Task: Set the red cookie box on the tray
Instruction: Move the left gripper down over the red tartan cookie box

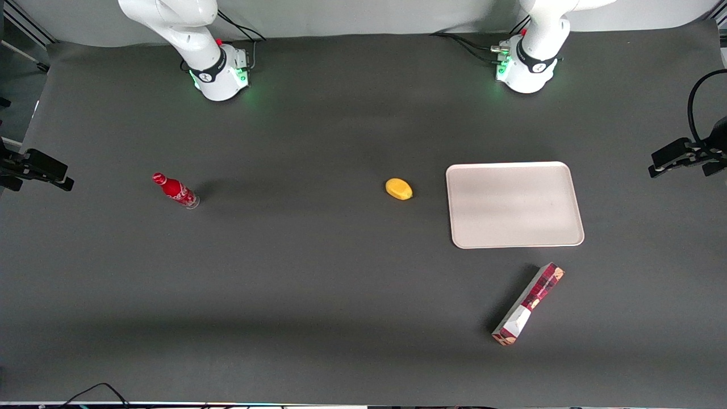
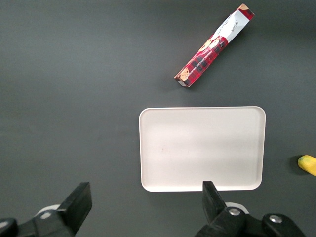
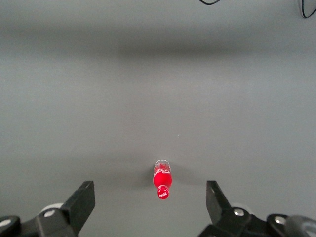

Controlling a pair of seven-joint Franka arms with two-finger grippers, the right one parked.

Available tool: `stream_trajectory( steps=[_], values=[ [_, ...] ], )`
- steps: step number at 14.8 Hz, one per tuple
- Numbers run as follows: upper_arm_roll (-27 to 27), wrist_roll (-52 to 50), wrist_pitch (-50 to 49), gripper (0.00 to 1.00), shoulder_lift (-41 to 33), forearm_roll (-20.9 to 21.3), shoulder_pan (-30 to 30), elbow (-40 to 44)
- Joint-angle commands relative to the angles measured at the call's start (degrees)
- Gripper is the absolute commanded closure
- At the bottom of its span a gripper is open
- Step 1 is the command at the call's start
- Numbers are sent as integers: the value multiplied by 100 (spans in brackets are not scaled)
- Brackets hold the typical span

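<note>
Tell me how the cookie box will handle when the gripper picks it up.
The cookie box is long, narrow cardboard, so it is probably light and fairly stiff, though a hard squeeze might dent it. Lying flat, apart from the tray, it should not roll. Gripped near one end, it may tilt or swing; mid-length looks safer. The gripper hangs open above the tray's edge.

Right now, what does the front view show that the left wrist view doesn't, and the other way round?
Of the two, only the front view shows the small red bottle toward the parked arm's end of the table. Both views show the gripper, open and empty, hovering high over the table near the tray's edge. Both show the red cookie box lying on the table beside the empty tray, not touching it, and the yellow object.
</note>
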Motion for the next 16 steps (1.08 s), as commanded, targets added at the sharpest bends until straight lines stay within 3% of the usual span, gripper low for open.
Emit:
stream_trajectory(
  steps=[1,8,13,16],
  values=[
    [-11,35,-17,0,75,-65,-52,184],
    [-11,36,632,0,496,-48,-307,342],
    [-204,105,879,0,1602,49,-517,1001],
    [-205,298,1369,0,2191,365,-764,1160]
  ],
)
